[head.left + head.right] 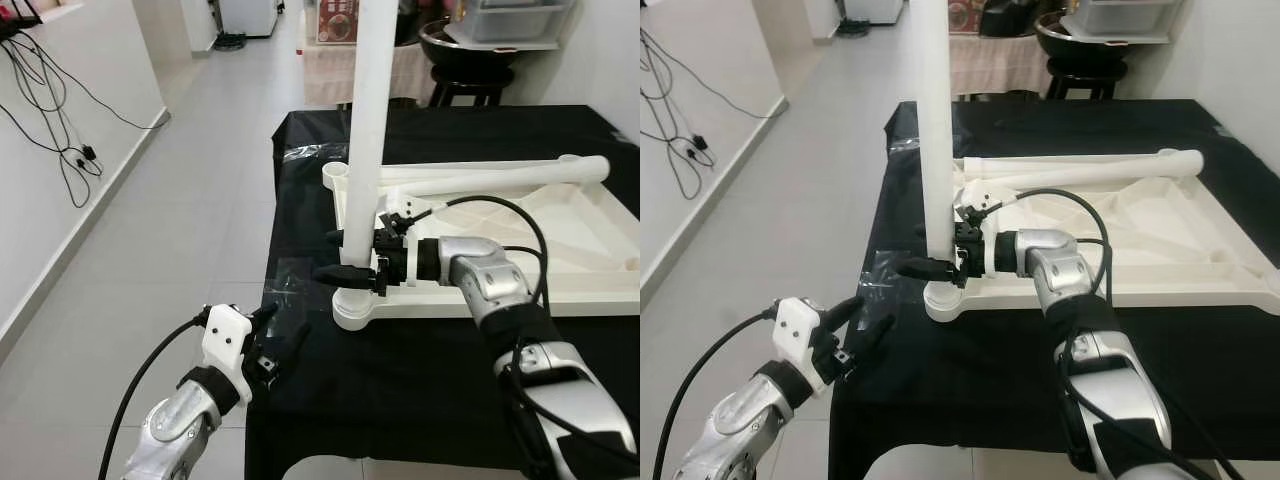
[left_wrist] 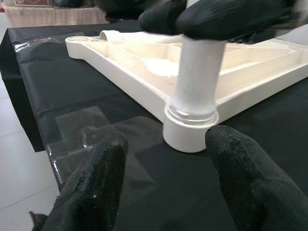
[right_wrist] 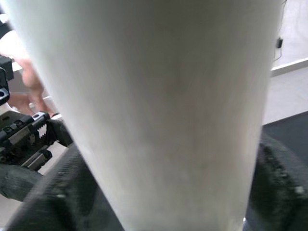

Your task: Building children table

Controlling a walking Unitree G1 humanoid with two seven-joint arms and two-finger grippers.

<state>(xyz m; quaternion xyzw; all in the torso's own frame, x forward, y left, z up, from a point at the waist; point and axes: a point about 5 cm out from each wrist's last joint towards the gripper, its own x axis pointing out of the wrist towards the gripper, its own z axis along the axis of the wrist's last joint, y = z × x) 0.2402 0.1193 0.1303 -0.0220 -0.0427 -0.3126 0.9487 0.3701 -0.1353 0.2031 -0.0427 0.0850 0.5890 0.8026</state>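
We see a white plastic tabletop (image 1: 560,250) lying upside down on a black cloth (image 1: 400,380) that covers a low table. Its ribbed underside faces up, with round sockets at the corners. One white leg (image 1: 365,140) stands upright in the corner socket (image 1: 357,308) nearest the robot's left, at about 9 o'clock on the tabletop. A second leg (image 1: 500,178) lies flat across the far part of the underside, running from 10 o'clock toward 2 o'clock. The far-left socket (image 1: 336,174) holds nothing that we can make out.

Our right gripper (image 1: 345,258) reaches in from 3 o'clock and is clamped on the upright leg just above its socket, one black finger on each side of the tube. In the right wrist view the leg (image 3: 159,110) sits between the two dark fingers (image 3: 279,183).

Our left gripper (image 1: 275,340) hovers low at about 7 o'clock from the standing leg, over the near-left edge of the cloth. Its fingers are spread apart and hold nothing. In the left wrist view its fingertips (image 2: 96,183) frame the socket (image 2: 187,130) and the foot of the leg, without touching them.

A patch of clear film (image 1: 290,285) lies on the cloth beside the socket. At 12 o'clock, beyond the table, stand a dark bowl (image 1: 470,45) on a black stool (image 1: 470,85) and a clear bin (image 1: 520,18) on a shelf. Black cables (image 1: 60,110) hang along the wall at 10 o'clock, above a grey tiled floor (image 1: 170,230).
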